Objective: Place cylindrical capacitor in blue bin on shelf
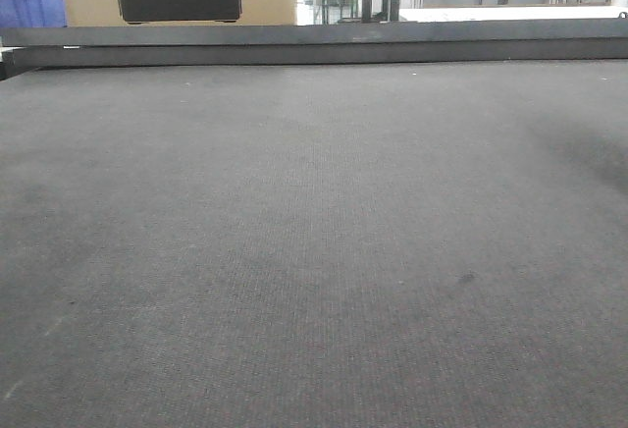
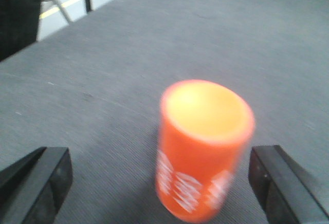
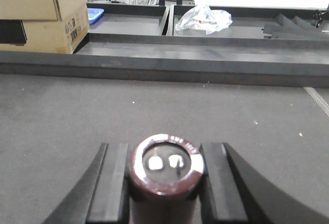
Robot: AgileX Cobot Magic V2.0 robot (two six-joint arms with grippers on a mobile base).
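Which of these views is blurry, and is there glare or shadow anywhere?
Left wrist view: the orange cylinder is smeared and soft. Right wrist view: sharp, with glare on the shiny rim of the cylindrical capacitor. Front view: evenly lit, a faint shadow on the mat at far right.

right wrist view: cylindrical capacitor (image 3: pixel 165 170) at 6 o'clock, inside right pincer (image 3: pixel 164 154), touching both fingers | box (image 3: pixel 38 13) at 10 o'clock, bag (image 3: pixel 203 18) at 12 o'clock, both behind bench (image 3: pixel 61 116) | left wrist view: cup (image 2: pixel 203 147) on bench at 6 o'clock, inside left pincer (image 2: pixel 159 157), touching neither finger
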